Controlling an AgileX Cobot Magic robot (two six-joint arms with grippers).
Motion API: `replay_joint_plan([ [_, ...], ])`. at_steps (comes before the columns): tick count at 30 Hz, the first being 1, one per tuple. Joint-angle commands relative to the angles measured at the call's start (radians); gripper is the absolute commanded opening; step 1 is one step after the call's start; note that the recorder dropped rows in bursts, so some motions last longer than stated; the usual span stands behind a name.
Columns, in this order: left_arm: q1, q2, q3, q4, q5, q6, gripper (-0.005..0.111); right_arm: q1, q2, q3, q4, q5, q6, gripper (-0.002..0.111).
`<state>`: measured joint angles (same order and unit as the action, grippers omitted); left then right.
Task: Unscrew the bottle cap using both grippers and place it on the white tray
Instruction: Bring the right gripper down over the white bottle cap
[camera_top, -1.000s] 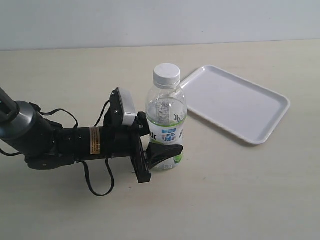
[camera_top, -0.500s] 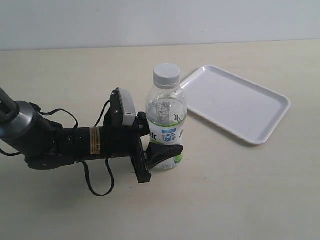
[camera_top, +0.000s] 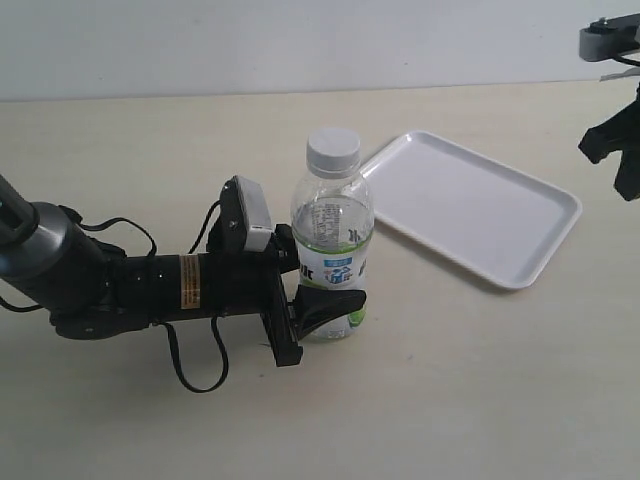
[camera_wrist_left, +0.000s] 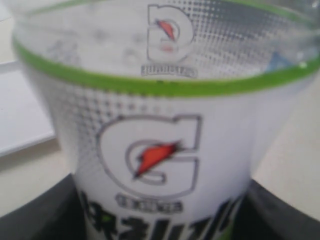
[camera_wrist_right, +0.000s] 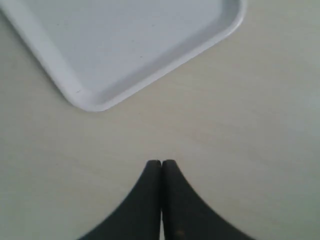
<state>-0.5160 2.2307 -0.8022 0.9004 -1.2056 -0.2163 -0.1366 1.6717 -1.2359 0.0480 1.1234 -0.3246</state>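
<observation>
The clear bottle (camera_top: 332, 255) stands upright mid-table with its white ribbed cap (camera_top: 332, 149) screwed on top. My left gripper (camera_top: 322, 300), the one with the yellow label band, lies low along the table and is shut on the bottle's labelled lower body. The left wrist view is filled by that label (camera_wrist_left: 160, 165), with a black finger (camera_wrist_left: 45, 215) at each side. My right gripper (camera_top: 622, 150) hangs at the far right edge, above the table beyond the white tray (camera_top: 478, 205). Its fingers (camera_wrist_right: 150, 200) are pressed together with nothing between them, the tray's corner (camera_wrist_right: 100, 95) below.
The pale beige table (camera_top: 450, 400) stretches around the bottle and tray. A black cable (camera_top: 195, 375) loops from the left arm onto the table in front of it. A light wall (camera_top: 300, 40) bounds the far side.
The right gripper has come into the exterior view at the far right edge. The left gripper and the bottle have not moved.
</observation>
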Motion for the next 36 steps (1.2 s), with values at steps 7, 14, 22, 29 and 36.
replay_joint_plan([
  [7, -0.003, -0.001, -0.003, -0.026, -0.003, 0.031, 0.000, 0.116, 0.041, -0.137, 0.123, 0.005, -0.069, 0.019],
  [14, -0.003, -0.001, -0.003, -0.022, -0.001, 0.031, 0.000, 0.249, 0.041, -0.267, 0.226, 0.041, -0.146, 0.031],
  [22, -0.003, -0.001, -0.003, -0.022, 0.004, 0.031, 0.000, 0.323, 0.038, -0.298, 0.288, 0.058, -0.235, 0.047],
  [29, -0.003, -0.001, -0.003, -0.022, 0.004, 0.031, 0.000, 0.323, 0.038, -0.298, 0.424, 0.098, -0.304, 0.059],
  [36, -0.003, -0.001, -0.003, -0.022, 0.004, 0.031, 0.000, 0.323, 0.038, -0.298, 0.528, 0.098, -0.350, 0.060],
])
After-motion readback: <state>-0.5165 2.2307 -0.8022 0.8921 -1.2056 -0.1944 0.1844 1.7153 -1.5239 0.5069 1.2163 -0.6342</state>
